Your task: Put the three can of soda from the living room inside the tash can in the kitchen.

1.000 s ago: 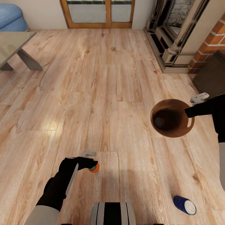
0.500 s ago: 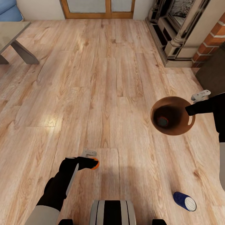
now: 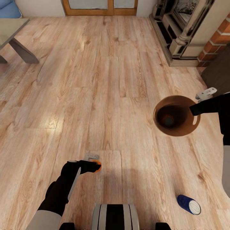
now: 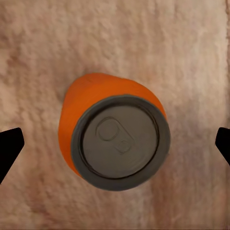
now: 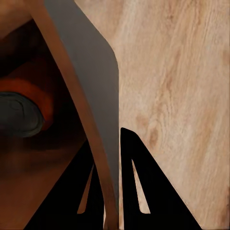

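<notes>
An orange can of soda [image 3: 98,166] [image 4: 115,143] stands upright on the wood floor, silver top up. My left gripper [image 3: 95,166] [image 4: 115,146] hangs over it, open, with its fingers wide on either side of the can. My right gripper [image 3: 194,111] [image 5: 106,143] is shut on the rim of the copper-brown tash can [image 3: 179,132] [image 5: 72,81], which is held above the floor. Another orange can [image 3: 167,120] [image 5: 24,112] lies inside it. A blue can [image 3: 189,204] stands upright on the floor at the near right.
This is the living room. A grey low table [image 3: 12,35] and blue sofa [image 3: 6,8] are at the far left. The brick fireplace [image 3: 185,28] and a dark cabinet [image 3: 217,73] line the right. A wood-framed door [image 3: 99,8] is at the back.
The whole picture has shifted, so the camera moved. Both arms keep their poses: left open over the orange can, right holding the bin's rim.
</notes>
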